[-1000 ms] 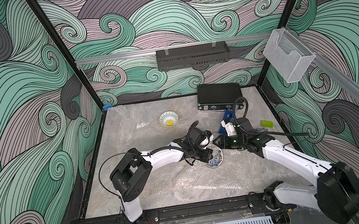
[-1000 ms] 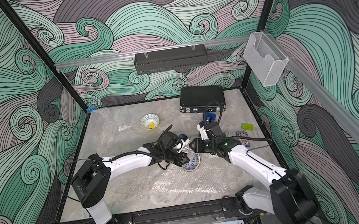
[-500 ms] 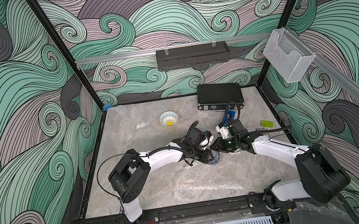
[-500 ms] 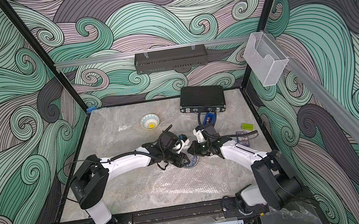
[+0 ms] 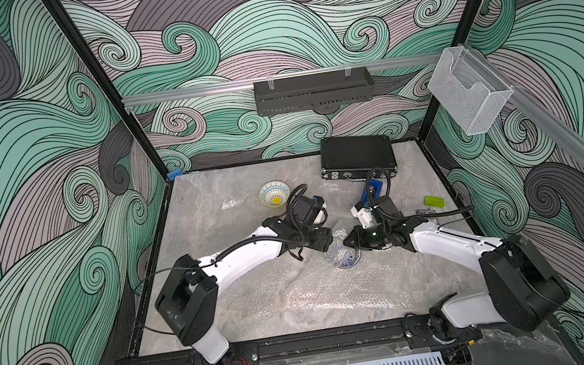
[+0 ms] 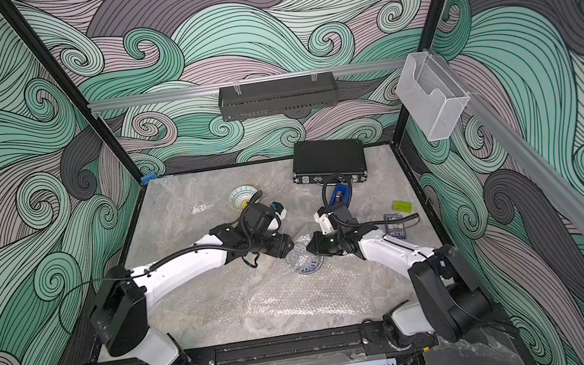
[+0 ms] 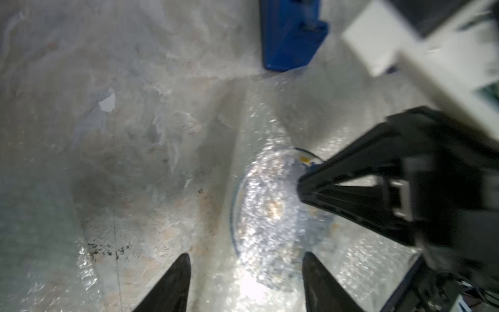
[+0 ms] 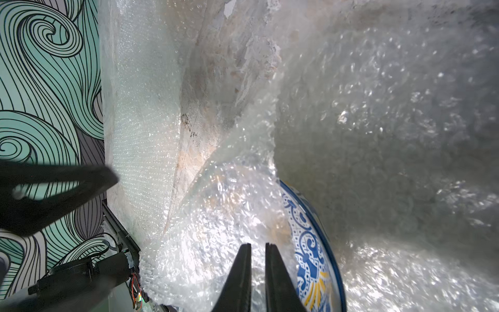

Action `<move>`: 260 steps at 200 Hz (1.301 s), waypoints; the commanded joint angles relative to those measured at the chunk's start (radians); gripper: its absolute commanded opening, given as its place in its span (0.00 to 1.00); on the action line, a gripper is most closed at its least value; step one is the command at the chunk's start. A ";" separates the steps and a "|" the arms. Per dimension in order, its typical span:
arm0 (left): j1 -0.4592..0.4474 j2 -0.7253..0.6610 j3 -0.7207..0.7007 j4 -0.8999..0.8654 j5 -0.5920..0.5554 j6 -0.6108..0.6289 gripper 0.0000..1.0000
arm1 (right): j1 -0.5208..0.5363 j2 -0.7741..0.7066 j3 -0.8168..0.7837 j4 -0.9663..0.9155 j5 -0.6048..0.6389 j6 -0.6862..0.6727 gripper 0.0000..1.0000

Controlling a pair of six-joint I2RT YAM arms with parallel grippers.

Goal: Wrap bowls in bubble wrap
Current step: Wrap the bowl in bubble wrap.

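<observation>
progress: early | blue-white bowl [image 5: 345,258] on bubble wrap [image 5: 299,294], one flap drawn partly over it, rim partly bare | right end effector [image 8: 258,245] nearly closed, apparently pinching that flap | left end effector [image 7: 246,255] spread, empty, just beside that bowl | pale bowl [image 5: 274,194] well apart from it, unwrapped

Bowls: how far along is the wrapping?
Done: the blue-white bowl sits on the bubble wrap, one flap folded partly over it. In hand: the right end effector seems to pinch that flap; the left end effector is open. Left: closing this wrap, then the pale bowl, uncovered at the back.
</observation>
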 commanded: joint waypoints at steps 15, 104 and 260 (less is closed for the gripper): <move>0.004 0.110 0.035 -0.037 0.091 0.000 0.75 | -0.002 -0.012 -0.007 -0.023 0.011 -0.018 0.15; -0.008 0.184 -0.007 0.005 0.086 -0.025 0.91 | -0.020 -0.096 0.036 -0.117 0.120 -0.049 0.37; -0.018 0.194 0.007 0.009 0.062 -0.018 0.88 | -0.439 0.032 0.005 -0.093 0.291 0.048 0.69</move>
